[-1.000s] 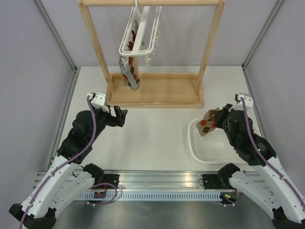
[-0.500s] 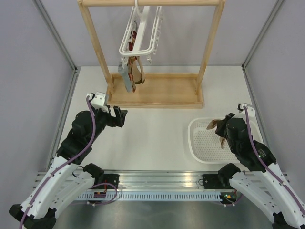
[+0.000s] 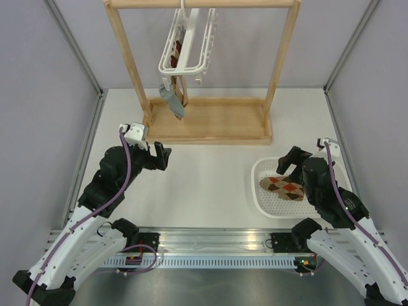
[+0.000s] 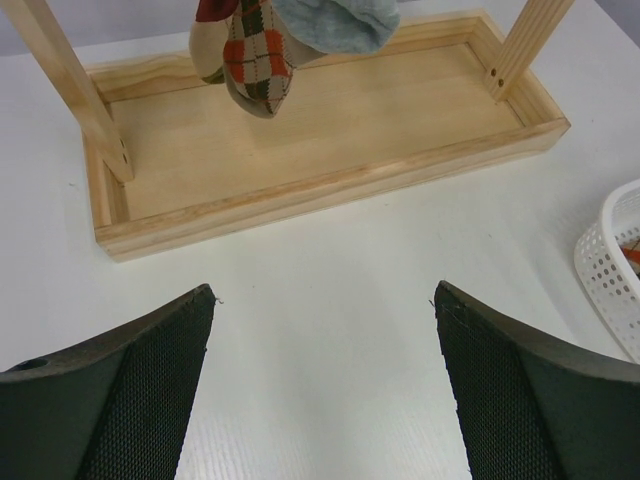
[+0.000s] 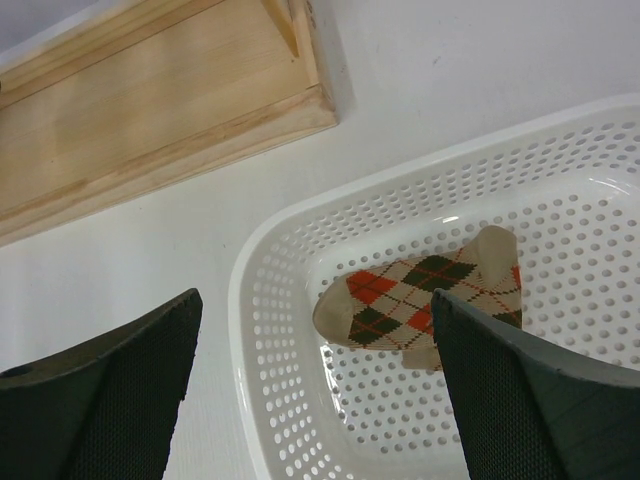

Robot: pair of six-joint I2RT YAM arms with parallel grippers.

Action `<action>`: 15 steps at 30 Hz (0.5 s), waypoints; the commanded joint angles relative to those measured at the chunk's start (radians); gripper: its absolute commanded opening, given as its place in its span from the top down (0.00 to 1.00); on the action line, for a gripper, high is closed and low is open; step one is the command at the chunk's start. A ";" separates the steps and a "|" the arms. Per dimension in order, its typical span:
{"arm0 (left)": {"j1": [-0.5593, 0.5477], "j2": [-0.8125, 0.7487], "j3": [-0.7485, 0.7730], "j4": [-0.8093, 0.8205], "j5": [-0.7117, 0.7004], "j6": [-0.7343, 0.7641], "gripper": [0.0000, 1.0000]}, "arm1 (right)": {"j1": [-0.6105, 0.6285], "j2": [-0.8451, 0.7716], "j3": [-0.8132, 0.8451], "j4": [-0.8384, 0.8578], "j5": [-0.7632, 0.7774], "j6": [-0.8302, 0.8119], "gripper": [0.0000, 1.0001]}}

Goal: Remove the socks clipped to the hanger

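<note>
White basket (image 5: 300, 440) holds one argyle sock (image 5: 425, 298); right pincer (image 5: 316, 293) apart above it, left pincer (image 4: 322, 288) apart, empty. Grey sock (image 3: 173, 101) hangs clipped on hanger (image 3: 183, 64): grip it mid-length, pull straight down.

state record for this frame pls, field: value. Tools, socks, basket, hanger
left tool: open, empty, facing the wooden rack
right tool: open, empty, over the basket
basket sock: argyle, lying flat inside the basket
hanger: hooked on the rack's top bar
on hanger: grey sock, hanging argyle sock, possibly more
task: not finished
</note>
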 commanded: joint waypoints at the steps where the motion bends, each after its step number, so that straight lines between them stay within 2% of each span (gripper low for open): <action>1: 0.006 0.001 0.016 0.007 -0.006 -0.010 0.07 | -0.002 0.004 0.003 0.004 0.000 -0.026 0.02; 5: 0.010 0.006 0.024 0.002 -0.028 -0.035 0.07 | -0.002 0.015 -0.020 0.037 -0.013 -0.040 0.02; 9: 0.010 0.025 0.036 0.033 0.007 -0.101 0.08 | -0.002 0.013 -0.074 0.121 -0.049 -0.046 0.02; 15: 0.009 0.159 0.094 0.065 -0.018 -0.147 0.12 | -0.002 0.053 -0.127 0.218 -0.075 -0.072 0.02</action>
